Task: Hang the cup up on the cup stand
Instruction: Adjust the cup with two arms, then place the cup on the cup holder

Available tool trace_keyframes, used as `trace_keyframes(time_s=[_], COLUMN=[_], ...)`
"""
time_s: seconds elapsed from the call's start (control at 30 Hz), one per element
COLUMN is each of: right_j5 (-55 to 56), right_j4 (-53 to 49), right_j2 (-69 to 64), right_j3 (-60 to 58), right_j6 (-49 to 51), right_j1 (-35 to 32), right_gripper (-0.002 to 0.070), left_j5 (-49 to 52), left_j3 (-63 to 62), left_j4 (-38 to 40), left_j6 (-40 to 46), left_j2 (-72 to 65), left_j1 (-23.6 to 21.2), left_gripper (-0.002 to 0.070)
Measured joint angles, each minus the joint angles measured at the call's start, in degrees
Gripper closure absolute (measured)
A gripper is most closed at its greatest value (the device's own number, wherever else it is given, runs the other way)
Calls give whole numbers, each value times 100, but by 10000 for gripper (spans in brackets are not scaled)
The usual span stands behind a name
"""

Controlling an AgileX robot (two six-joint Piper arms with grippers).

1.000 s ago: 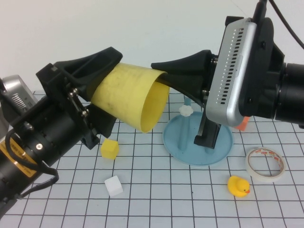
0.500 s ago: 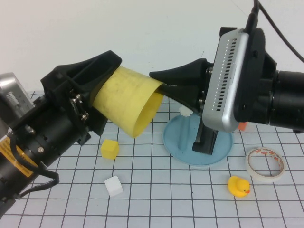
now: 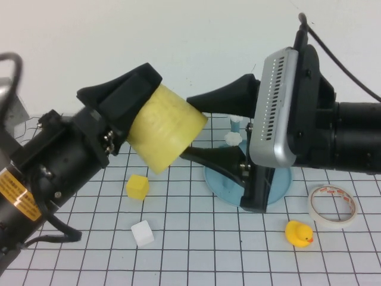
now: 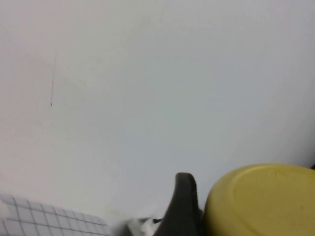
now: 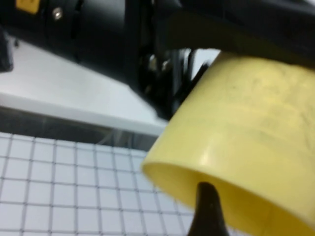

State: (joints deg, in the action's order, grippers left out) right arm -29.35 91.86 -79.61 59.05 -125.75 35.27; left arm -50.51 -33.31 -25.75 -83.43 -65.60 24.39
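Observation:
The yellow cup (image 3: 164, 128) hangs tilted in the air above the grid mat, with my left gripper (image 3: 156, 122) spread wide around its sides. The left wrist view shows one left finger (image 4: 183, 201) against the cup (image 4: 261, 201). My right gripper (image 3: 186, 127) is open, one finger above the cup's rim end and one below it, neither pressing it. In the right wrist view one right finger (image 5: 206, 209) stands in front of the cup's rim (image 5: 236, 147). The blue cup stand (image 3: 283, 179) sits on the mat behind the right gripper, partly hidden; two white-capped pegs show.
On the mat lie a small yellow cube (image 3: 137, 186), a white cube (image 3: 142, 233), a yellow rubber duck (image 3: 298, 233) and a white tape roll (image 3: 332, 206). The right arm's body covers part of the stand.
The right gripper's jaws have spread apart and let go of the cup's rim. The left arm has turned the cup a little.

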Motion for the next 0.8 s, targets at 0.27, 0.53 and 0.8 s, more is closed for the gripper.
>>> trace_keyframes(time_s=[0.27,0.53,0.8], right_j5=[30,304,-433], right_j4=[-1059,-2736,-5698], right_j2=[470,896,1683], right_j3=[0,0,0], right_j6=[1168,2421,5042], right_j1=[0,0,0], right_gripper=[217,218,426], left_j5=[-292,-446,-681], left_j3=[0,0,-10], left_j4=[31,-77,-153], left_j6=[1047,2270,4071], left_j2=[0,0,10], left_j1=[0,0,0], left_gripper=[130,130,130])
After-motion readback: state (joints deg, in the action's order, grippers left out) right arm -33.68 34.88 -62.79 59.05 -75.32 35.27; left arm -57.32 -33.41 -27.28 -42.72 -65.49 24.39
